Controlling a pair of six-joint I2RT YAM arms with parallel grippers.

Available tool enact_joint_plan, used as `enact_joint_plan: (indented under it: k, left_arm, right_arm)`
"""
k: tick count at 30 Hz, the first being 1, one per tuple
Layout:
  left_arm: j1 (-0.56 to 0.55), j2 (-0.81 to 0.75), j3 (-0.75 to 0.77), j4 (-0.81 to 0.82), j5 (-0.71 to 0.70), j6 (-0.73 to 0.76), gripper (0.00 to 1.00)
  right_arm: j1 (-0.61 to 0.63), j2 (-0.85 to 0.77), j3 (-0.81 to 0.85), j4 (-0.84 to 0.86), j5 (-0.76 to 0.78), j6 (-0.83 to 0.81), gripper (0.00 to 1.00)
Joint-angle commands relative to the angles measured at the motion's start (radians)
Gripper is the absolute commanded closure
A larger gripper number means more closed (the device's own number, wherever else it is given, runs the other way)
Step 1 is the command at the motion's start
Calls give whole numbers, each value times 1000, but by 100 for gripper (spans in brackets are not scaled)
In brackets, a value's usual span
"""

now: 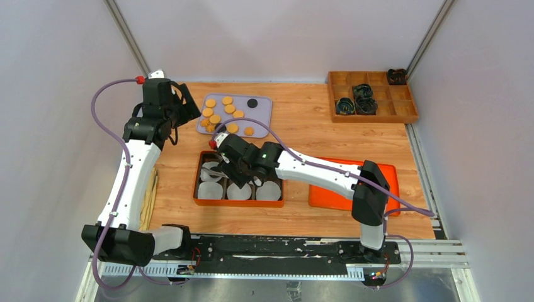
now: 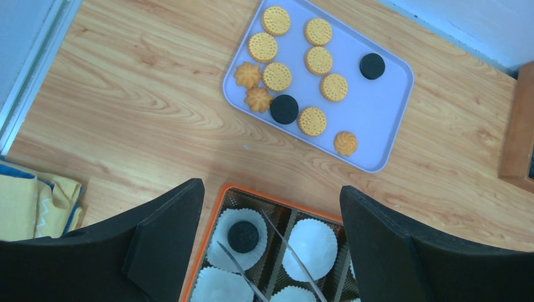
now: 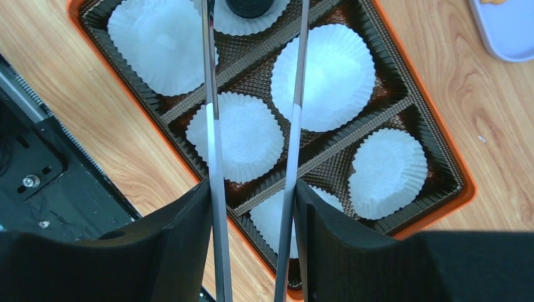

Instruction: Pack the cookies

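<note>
Golden cookies (image 2: 319,60) and two black ones (image 2: 284,109) lie on a lilac tray (image 2: 378,119), which is at the back of the table (image 1: 261,110). One black cookie (image 2: 243,236) sits in a white paper liner in the far-left compartment of the orange box (image 1: 196,185); its edge shows at the top of the right wrist view (image 3: 250,6). My right gripper (image 3: 252,195) is shut on metal tweezers (image 3: 213,126), whose two tips are spread apart either side of that cookie. My left gripper (image 2: 272,195) hangs open and empty high above the table, just left of the tray.
White liners (image 3: 324,75) fill the box's other compartments. A wooden divided tray (image 1: 371,94) with black items stands at the back right. An orange lid (image 1: 387,176) lies under the right arm. A yellow cloth (image 2: 31,195) lies at the left edge.
</note>
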Motion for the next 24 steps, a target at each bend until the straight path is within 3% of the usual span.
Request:
enact_joint_plan:
  k: [1,6,13,24]
  left_arm:
    - [1,-9,-7,16,14,16,15]
    - [1,-11,-10,33,43,9,15]
    - [1,-8,-14,47,58,7,15]
    - [1,7,-12,52,48,7,15]
  right_arm:
    - [9,-66,16,6,104,-12,49]
    - [-39,-129,-7,6,214,-33,51]
    - [-178,-143,-11,7,206,-27,51]
    - [-289,45,101,52,98,-56,52]
